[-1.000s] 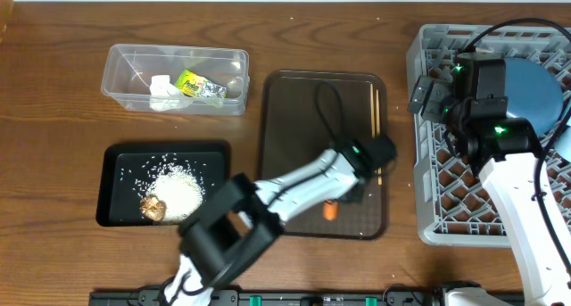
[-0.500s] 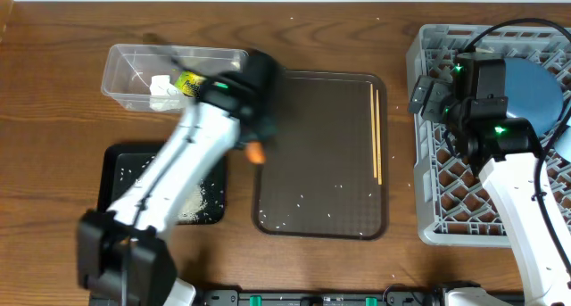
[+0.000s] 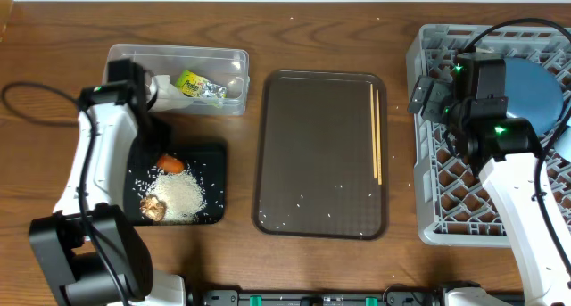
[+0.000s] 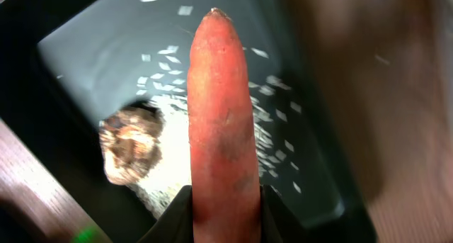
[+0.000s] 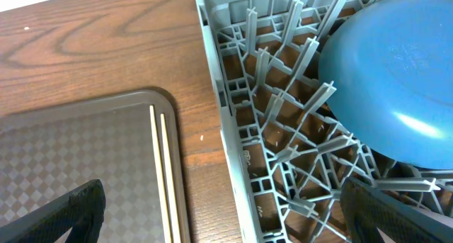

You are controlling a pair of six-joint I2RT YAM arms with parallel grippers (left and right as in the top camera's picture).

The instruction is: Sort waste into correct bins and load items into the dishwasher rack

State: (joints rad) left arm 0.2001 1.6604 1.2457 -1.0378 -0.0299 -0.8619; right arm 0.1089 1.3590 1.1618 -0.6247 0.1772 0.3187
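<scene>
My left gripper (image 3: 166, 156) is shut on the small orange carrot (image 3: 171, 164) and holds it over the shallow black tray (image 3: 210, 154). In the left wrist view the carrot (image 4: 219, 115) sticks out between the jaws of that gripper (image 4: 225, 204), above the white rice (image 4: 173, 154) and the brown food lump (image 4: 131, 151). The clear tub (image 3: 227, 61) holds the crumpled tissue (image 3: 161, 93) and the printed wrapper (image 3: 198, 85). My right gripper (image 3: 430, 97) is open and empty over the grey rack's left edge (image 5: 225, 130). The blue plate (image 3: 533, 88) stands in the rack.
The dark-brown serving tray (image 3: 312, 154) lies in the middle with the wooden chopsticks (image 3: 376, 132) along its right side and scattered rice grains. A pale-blue piece (image 3: 565, 145) shows at the rack's right edge. A black cable (image 3: 27, 96) trails at the left.
My left arm has swung left from the serving tray, past the tub, carrying the carrot to above the black tray. The right arm has not moved.
</scene>
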